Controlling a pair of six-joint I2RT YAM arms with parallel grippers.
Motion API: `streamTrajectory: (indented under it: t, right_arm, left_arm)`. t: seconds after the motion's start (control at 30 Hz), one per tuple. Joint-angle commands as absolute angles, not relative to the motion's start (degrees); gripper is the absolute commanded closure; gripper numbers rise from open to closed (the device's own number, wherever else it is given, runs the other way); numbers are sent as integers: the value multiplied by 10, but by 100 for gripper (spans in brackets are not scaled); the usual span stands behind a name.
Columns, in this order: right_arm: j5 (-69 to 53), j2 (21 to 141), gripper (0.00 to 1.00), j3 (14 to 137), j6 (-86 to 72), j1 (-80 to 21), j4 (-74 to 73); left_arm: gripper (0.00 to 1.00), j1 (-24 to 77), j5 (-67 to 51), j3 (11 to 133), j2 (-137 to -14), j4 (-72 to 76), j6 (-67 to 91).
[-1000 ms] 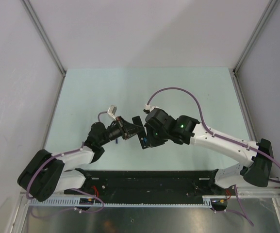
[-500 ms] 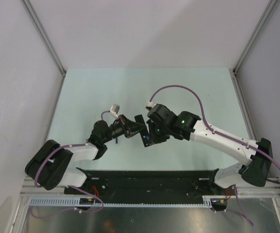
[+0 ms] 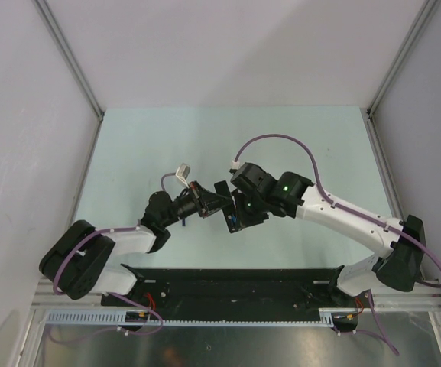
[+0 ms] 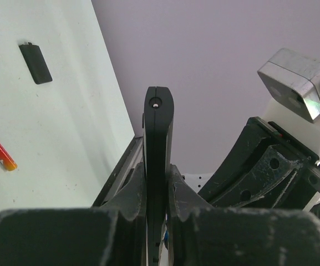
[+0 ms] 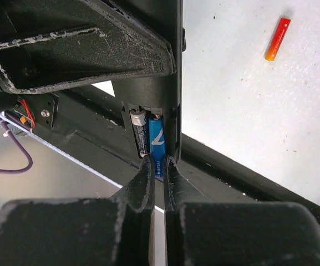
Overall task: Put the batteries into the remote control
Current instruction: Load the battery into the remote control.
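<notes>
Right wrist view: my shut right claw [image 5: 158,168] presses on the blue battery [image 5: 157,141], partly in the remote [image 4: 158,127] beside the grey battery [image 5: 139,136]. The left claw [image 4: 156,178] clamps the remote aloft. I'd push straight along the bay and back off only once it sits flush.

L gripper [image 4: 157,178] & R gripper [image 5: 158,167] both closed, arms angled inward.

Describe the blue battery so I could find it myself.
Over the table, the left fingers hold the black remote. Its open compartment holds two batteries side by side. The blue battery, unlike the silver battery beside it, sits under the tips of the shut right fingers.
</notes>
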State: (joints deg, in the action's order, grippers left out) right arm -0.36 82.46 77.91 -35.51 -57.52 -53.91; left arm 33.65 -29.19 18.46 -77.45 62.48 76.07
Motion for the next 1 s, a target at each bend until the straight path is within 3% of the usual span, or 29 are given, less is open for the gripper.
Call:
streamTrajectory:
  t: [0.0, 0.73, 0.97]
  right_arm:
    - [30, 833, 100, 795, -344, -565, -596]
    - [54, 873, 100, 824, -353, -552, -588]
    - [61, 877, 84, 837, -351, -551, -592]
  left_arm:
    - [100, 341, -296, 194, -754, 681, 763]
    - [100, 350, -254, 168, -752, 680, 780]
    - [100, 350, -252, 168, -759, 680, 786]
